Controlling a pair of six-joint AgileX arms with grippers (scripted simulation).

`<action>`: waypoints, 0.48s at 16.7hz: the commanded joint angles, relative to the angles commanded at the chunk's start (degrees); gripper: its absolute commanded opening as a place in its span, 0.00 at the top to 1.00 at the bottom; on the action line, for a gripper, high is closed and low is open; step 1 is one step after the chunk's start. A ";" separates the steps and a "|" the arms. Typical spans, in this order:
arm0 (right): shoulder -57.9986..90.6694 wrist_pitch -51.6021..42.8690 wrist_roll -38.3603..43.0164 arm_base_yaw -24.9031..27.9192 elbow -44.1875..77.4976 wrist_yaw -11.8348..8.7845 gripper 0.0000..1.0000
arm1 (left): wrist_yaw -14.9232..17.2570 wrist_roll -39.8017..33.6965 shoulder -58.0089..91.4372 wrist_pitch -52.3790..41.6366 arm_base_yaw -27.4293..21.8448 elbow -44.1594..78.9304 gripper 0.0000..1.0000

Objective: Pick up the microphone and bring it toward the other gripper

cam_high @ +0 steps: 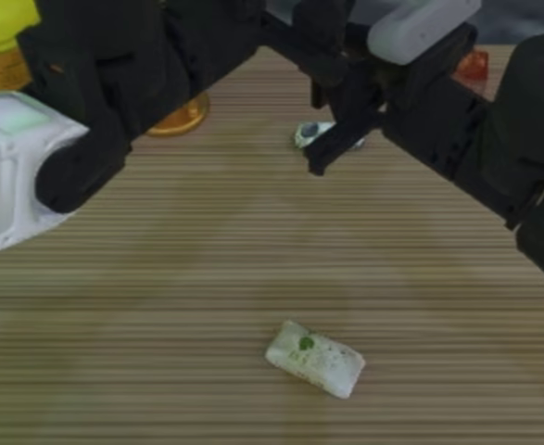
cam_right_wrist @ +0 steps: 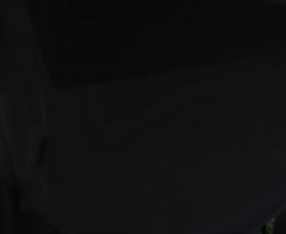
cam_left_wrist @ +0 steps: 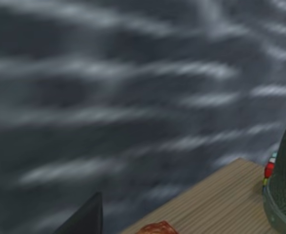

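The right gripper (cam_high: 332, 139) hangs over the far middle of the table (cam_high: 160, 278), its black fingers covering most of the microphone (cam_high: 310, 133), of which only a silver-grey bit shows beside them; whether they grip it I cannot tell. The left arm (cam_high: 114, 83) with its white boxy segment reaches across the far left, its gripper beside the right one in the top view. A white rectangular bar (cam_high: 315, 358) lies near the front, well apart; an orange disc (cam_high: 181, 117) sits under the left arm and a red object (cam_high: 474, 65) behind the right, whose wrist view is dark
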 joint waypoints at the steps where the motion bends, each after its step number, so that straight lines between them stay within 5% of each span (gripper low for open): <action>1: 0.00 0.00 0.00 0.00 0.00 0.00 1.00 | 0.00 0.00 0.00 0.00 0.00 0.00 0.00; 8: 0.00 0.00 0.00 0.00 0.00 0.00 1.00 | 0.00 0.00 0.00 0.00 0.00 0.00 0.53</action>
